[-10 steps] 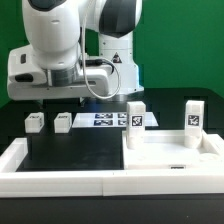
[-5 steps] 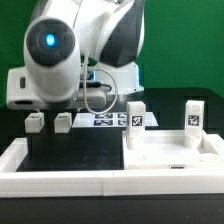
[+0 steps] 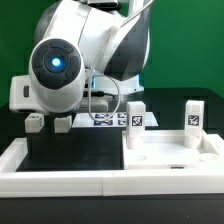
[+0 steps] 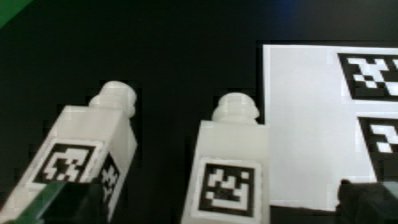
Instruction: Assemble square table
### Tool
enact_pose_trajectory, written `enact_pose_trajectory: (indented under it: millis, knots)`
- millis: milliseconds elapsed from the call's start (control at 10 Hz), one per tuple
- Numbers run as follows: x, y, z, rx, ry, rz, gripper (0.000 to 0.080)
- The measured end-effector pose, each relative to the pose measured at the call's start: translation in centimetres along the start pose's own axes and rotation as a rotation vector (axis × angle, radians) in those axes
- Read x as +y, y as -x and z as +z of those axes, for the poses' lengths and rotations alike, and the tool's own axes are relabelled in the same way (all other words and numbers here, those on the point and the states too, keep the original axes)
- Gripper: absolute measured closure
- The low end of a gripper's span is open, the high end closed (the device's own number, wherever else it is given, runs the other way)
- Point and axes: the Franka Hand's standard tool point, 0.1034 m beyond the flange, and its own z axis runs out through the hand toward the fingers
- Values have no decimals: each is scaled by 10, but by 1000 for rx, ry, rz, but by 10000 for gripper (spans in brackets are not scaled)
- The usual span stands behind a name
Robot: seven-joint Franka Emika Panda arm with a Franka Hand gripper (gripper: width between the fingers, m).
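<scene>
Two small white tagged legs lie side by side on the black table, one (image 4: 86, 145) (image 3: 33, 122) beside the other (image 4: 231, 155) (image 3: 62, 122). My gripper (image 4: 205, 203) hangs open above them. Its dark fingertips (image 4: 368, 200) straddle the leg nearer the marker board without touching it. In the exterior view the arm's body hides the fingers. The square tabletop (image 3: 170, 158) lies at the exterior view's right. Two more legs stand upright at its far edge, one (image 3: 135, 117) on the left and one (image 3: 192, 115) on the right.
The marker board (image 3: 105, 120) (image 4: 329, 90) lies flat just beside the two loose legs. A long white border rail (image 3: 60, 178) frames the front and the exterior view's left of the black work area.
The arm has swung round and leaned lower over the two lying legs, now filling more of the exterior view. The jaws stay open. No part has moved.
</scene>
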Motion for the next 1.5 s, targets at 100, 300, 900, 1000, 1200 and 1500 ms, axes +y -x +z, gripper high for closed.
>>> enact_pose_trajectory:
  millis: [100, 300, 900, 1000, 1200, 1500]
  knots:
    - [0, -1, 0, 1, 1, 1, 151]
    - [-4, -7, 6, 6, 9, 9, 151]
    - [-3, -14, 16, 24, 8, 6, 151]
    - [-3, -16, 18, 33, 11, 8, 151]
    - [-5, -18, 19, 36, 14, 12, 151]
    - [-6, -18, 18, 38, 16, 14, 240]
